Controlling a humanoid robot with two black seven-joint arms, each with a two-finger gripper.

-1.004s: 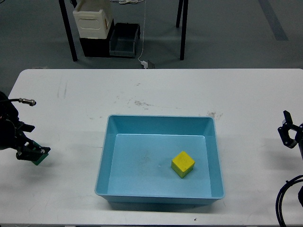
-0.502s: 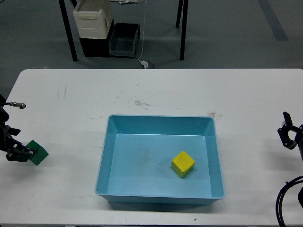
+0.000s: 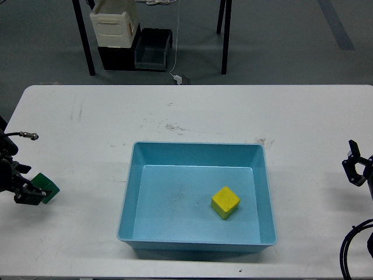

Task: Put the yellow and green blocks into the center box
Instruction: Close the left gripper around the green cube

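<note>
White counter (image 3: 198, 111) is carrying your box (image 3: 196, 245); your left gripper (image 3: 32, 194) jaws are pinching the green block (image 3: 46, 186) by its edge, risking slippage. Right gripper's (image 3: 356, 169) jaws: can't tell.

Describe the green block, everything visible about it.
The green block is a small, plain, matte dark-green cube near the left edge of the white table, well left of and outside the blue box. It sits turned at an angle, corner toward the camera. The left gripper is right at its left side, partly covering it; whether it is gripped cannot be told.
</note>
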